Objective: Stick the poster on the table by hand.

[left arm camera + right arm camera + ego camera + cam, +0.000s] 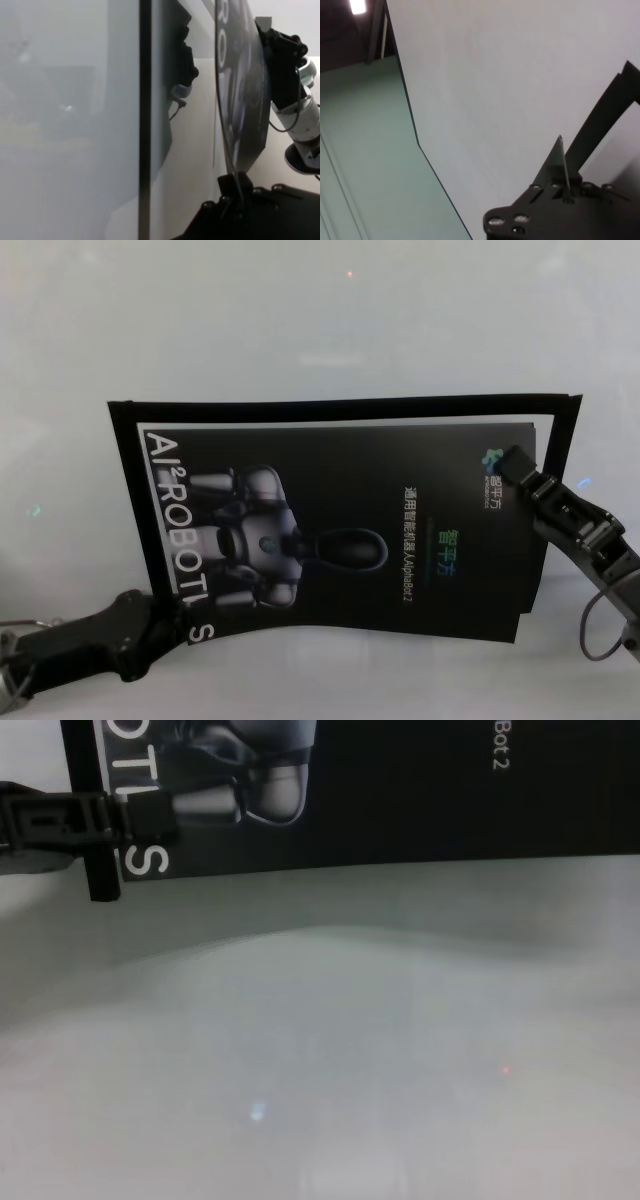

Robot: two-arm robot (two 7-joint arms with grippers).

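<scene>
Pale grey-white, faintly glossy table (300,300) fills the background in the head and chest views. Above it hangs the large black glossy poster (400,580) with white capital letters, a grey-white robot picture and small white text, held between the two arms, its lower edge bowing upward in the middle. The black left gripper (172,618) is clamped on the poster's lower left corner, beside the letter "S"; the black right gripper (512,466) pinches the sheet at its right edge, near the upper right corner.

The head view shows the whole sheet, with a broad black border strip on the table above and to the sides. The chest view shows only the poster's lower part (420,790), the "Bot 2" text and the left gripper (140,820) at the corner. The left wrist view shows the poster edge-on (240,100), curved, entering that gripper's closed jaws (239,186), with the right gripper (280,65) at its far edge. The right wrist view shows a sliver of sheet (561,160) between its closed jaws against the table (510,75).
</scene>
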